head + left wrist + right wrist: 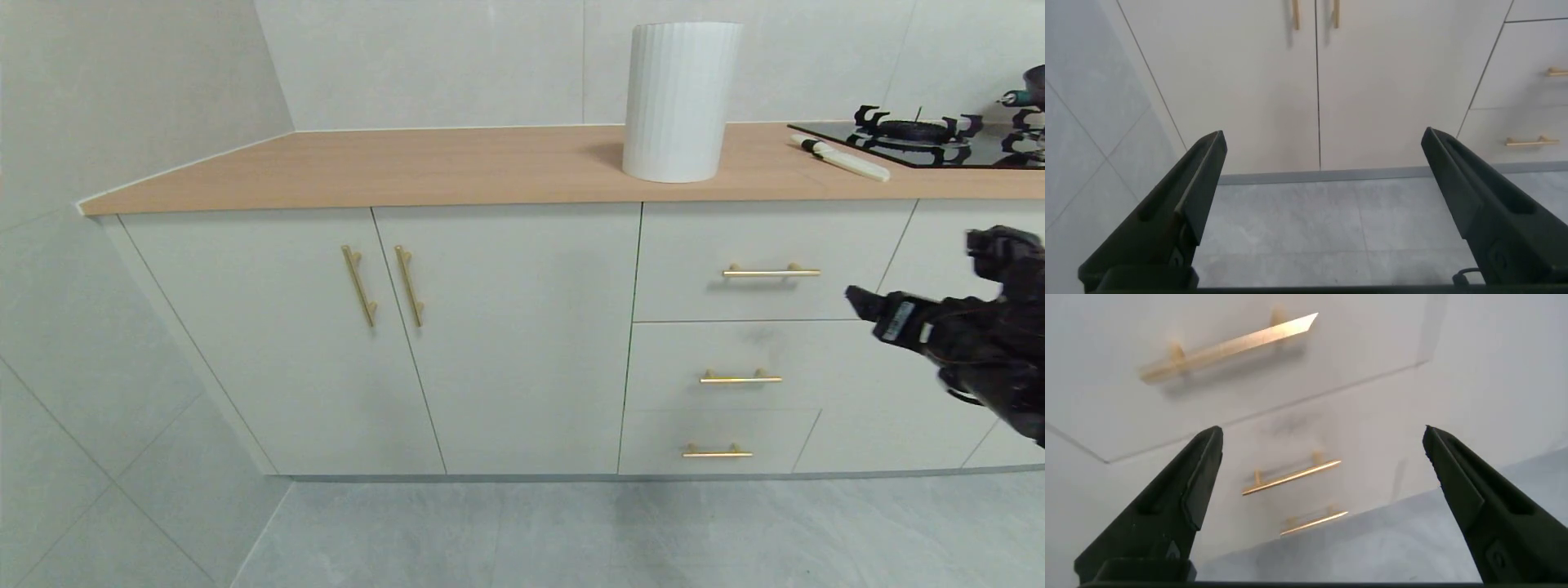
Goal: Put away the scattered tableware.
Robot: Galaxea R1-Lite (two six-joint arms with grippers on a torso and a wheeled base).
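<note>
Right claw (1321, 441), released, faces the drawer handles (1229, 347); left claw (1323, 143), released, faces the cabinet doors (1249, 82). A white utensil (841, 158) lies on the tabletop (408, 167).

Ahead of me: pale double-door cabinet (326, 343), three-drawer stack (735, 347), gold bar handles (771, 271), wood countertop (408, 167). Grey tile walls (441, 57) and floor (571, 531). Far right, gas hob (922, 135).

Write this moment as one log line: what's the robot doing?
right gripper open, facing drawer handles | left gripper open, facing cabinet doors | knife on countertop beside hob | nothing held
</note>
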